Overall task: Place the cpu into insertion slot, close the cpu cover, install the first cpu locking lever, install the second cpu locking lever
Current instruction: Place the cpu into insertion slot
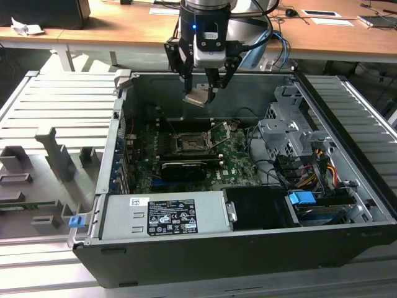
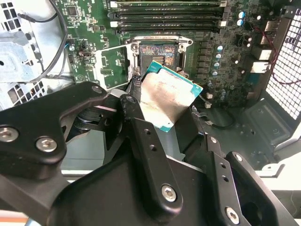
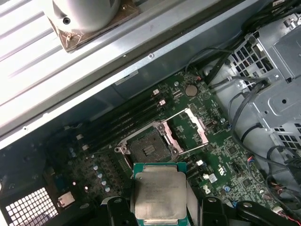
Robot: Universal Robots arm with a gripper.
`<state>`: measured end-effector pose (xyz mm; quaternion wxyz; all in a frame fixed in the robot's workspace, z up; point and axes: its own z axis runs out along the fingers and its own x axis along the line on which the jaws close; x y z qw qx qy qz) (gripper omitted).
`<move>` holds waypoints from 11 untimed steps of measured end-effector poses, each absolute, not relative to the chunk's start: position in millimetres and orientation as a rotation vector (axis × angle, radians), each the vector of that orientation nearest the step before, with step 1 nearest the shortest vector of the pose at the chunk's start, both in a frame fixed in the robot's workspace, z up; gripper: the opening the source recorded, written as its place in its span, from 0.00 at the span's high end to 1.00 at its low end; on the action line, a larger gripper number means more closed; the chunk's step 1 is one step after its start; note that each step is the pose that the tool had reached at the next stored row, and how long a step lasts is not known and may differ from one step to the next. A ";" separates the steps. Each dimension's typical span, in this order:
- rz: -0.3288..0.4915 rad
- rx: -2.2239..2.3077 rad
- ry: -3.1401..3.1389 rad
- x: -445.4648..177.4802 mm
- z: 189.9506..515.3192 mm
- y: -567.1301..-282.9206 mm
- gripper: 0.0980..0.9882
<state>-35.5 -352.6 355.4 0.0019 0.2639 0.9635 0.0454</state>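
Observation:
My gripper [image 1: 200, 93] hangs over the open computer case, shut on the cpu [image 1: 197, 97] by two opposite edges. In both wrist views the cpu [image 2: 167, 99] [image 3: 160, 193] shows its dull silver face and green rim, tilted between the black fingers [image 2: 134, 113]. The insertion slot [image 1: 189, 144] [image 2: 157, 54] [image 3: 146, 149] lies bare on the motherboard, well below the chip. Beside the slot the cpu cover [image 2: 110, 66] [image 3: 188, 129] is flipped open.
A long black ridged card [image 1: 183, 167] lies near the slot, towards the case's front. Memory sticks [image 2: 167, 14] run along the slot's far side. A grey drive cage [image 1: 291, 133] with cables fills the exterior view's right, and a power supply [image 1: 164, 214] sits in front.

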 end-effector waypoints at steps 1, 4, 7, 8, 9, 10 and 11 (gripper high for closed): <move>0.142 0.832 3.022 -35.5 355.4 -352.6 0.52; 0.142 0.840 3.020 -35.5 355.4 -352.6 0.52; 0.142 0.853 3.016 -35.5 355.4 -352.6 0.52; 0.142 0.856 3.014 -35.5 355.4 -352.6 0.52; 0.142 0.859 3.014 -35.5 355.4 -352.6 0.52; 0.142 0.863 3.012 -35.5 355.4 -352.6 0.52; 0.142 0.866 3.011 -35.5 355.4 -352.6 0.52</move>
